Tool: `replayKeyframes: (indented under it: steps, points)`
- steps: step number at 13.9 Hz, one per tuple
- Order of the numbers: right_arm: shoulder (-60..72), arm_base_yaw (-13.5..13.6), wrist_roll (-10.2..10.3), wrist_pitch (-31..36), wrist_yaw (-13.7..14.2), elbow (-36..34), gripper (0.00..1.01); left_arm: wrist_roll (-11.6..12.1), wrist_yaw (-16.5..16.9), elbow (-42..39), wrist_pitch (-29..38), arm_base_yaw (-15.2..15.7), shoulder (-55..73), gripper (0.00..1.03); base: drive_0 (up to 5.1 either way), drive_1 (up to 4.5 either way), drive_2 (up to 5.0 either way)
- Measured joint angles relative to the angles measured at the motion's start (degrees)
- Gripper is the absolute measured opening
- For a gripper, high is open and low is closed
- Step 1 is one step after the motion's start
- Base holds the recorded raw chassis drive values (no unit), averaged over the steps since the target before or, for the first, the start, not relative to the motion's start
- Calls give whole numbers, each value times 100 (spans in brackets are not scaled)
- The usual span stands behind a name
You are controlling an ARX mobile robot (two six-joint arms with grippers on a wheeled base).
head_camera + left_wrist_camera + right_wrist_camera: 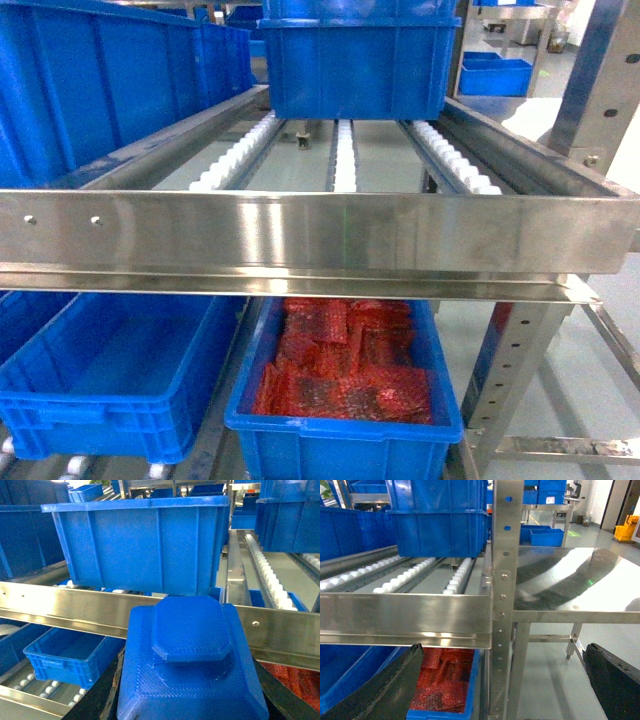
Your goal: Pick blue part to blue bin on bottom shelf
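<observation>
Blue part (190, 665) held in left gripper (187, 700), steel lip (75, 611) ahead; right gripper (502, 685) wide.

Steel table (570, 580) (glossy), grey floor (545, 680)

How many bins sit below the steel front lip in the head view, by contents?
Empty blue bin: 1
Blue bin with red parts: 1
Blue bin cut off at left edge, contents hidden: 1
Total: 3

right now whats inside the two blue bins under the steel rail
The right bin holds red bubble-wrap-like packets. The left bin looks empty where visible; the steel rail covers both bins' back ends.
</observation>
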Motion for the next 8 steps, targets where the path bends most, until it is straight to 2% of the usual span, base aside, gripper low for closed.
replayKeyframes:
  steps: [8]
  points:
    - [0, 0, -2, 0, -22, 0, 98, -2, -4, 0, -9, 0, 2, 43, -499, 242, 242]
